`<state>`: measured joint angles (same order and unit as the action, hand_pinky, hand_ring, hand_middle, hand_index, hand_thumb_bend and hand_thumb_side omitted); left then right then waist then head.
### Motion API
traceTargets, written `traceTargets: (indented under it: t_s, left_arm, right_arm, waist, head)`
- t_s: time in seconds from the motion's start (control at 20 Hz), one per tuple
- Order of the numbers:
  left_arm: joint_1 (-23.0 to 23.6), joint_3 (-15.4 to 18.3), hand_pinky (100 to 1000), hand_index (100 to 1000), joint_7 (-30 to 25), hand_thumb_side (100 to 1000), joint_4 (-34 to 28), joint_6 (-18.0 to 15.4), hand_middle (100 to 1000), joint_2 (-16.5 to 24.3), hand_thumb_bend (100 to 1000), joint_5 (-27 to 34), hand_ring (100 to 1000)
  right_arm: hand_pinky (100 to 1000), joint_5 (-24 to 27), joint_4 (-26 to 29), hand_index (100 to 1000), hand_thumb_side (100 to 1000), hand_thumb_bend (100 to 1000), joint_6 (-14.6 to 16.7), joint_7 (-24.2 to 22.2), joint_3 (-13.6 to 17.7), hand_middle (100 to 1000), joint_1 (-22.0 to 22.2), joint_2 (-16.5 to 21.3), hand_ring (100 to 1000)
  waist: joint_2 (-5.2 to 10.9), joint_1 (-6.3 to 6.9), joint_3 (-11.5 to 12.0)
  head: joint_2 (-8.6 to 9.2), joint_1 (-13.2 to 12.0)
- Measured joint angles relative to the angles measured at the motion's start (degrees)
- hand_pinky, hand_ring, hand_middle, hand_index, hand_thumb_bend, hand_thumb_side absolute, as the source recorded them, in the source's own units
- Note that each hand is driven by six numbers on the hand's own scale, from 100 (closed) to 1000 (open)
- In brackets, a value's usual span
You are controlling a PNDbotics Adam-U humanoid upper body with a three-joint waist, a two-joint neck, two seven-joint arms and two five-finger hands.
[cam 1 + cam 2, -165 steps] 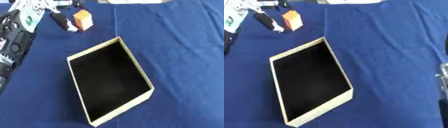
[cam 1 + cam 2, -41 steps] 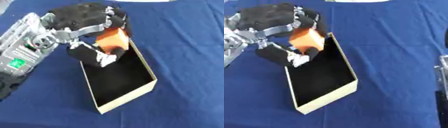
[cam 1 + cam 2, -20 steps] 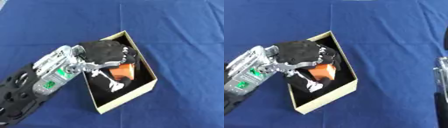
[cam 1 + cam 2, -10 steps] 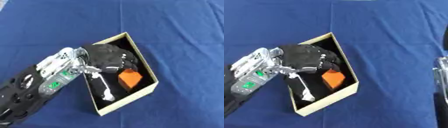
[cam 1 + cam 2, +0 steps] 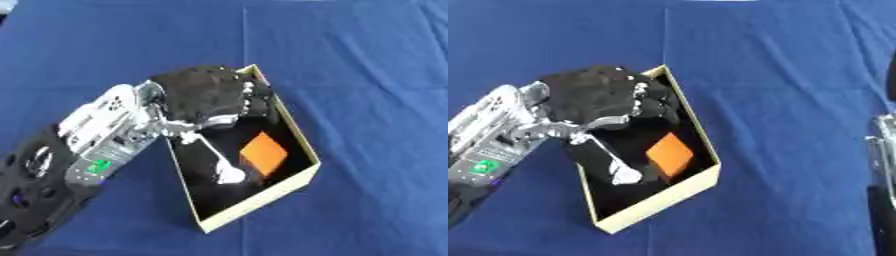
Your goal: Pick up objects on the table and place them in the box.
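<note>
An orange block (image 5: pixel 264 153) lies inside the cream-walled box (image 5: pixel 302 140) with a black floor, near its right wall. My left hand (image 5: pixel 206 97) hovers over the box's far end, fingers spread and relaxed, thumb (image 5: pixel 210 157) reaching down into the box beside the block, not touching it. The hand holds nothing. My right hand (image 5: pixel 881 150) shows only as a sliver at the right edge of the right eye view; its fingers cannot be made out.
The blue cloth (image 5: pixel 367 65) covers the whole table. My left forearm (image 5: pixel 61 165) comes in from the lower left and hides part of the box's left wall.
The left hand let go of the orange block, which now rests in the box. The hand has since lifted slightly and drawn back toward the box's far end.
</note>
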<state>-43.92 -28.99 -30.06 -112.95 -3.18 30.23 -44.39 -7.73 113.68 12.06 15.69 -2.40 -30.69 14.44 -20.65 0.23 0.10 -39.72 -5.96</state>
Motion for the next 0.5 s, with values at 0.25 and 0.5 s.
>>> traceTargets:
  t_s: [0.25,0.5]
  left_arm:
    - [-0.02,0.72,533,783,1.49,593,-0.55,1.24,709,-0.04,153,2.08,679]
    - [4.12,5.24,558,781,4.30,625,-0.59,4.02,736,-4.39,145,4.96,720]
  right_arm:
    - [768,-0.01,0.00,721,781,100,0.03,0.03,0.29,516,0.00,0.00,756]
    - [769,-0.86,0.00,721,774,100,0.46,1.72,2.04,519,-0.29,0.01,757]
  waist:
    - [0.00,-0.09,0.01]
    - [-0.01,-1.94,1.84]
  head:
    - [0.06,0.04]
    - [0.70,1.50]
